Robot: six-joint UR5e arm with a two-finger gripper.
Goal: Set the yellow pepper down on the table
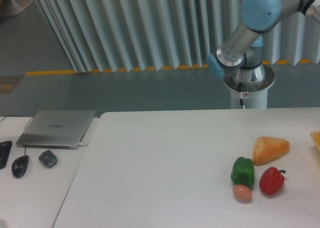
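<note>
Nearest the camera, on the white surface, a small tan egg-like ball sits just below a green pepper, with a red pepper just beside them to the right. Slightly farther back lies a pale orange wedge-shaped bread item. At the right frame edge a sliver of a yellow object shows; it cannot be identified. The yellow pepper itself is not visible anywhere in view, nor is the end effector, so its state cannot be reported. On the adjoining desk to the left rest a mouse, a small dark object and a closed grey laptop. Beyond, only the arm's elbow and base appear. Risk assessment: a release near the crowded right cluster could knock the produce or send the rounded pepper rolling toward the near edge. The broad centre and left portions offer the most open room for a safe set-down.
</note>
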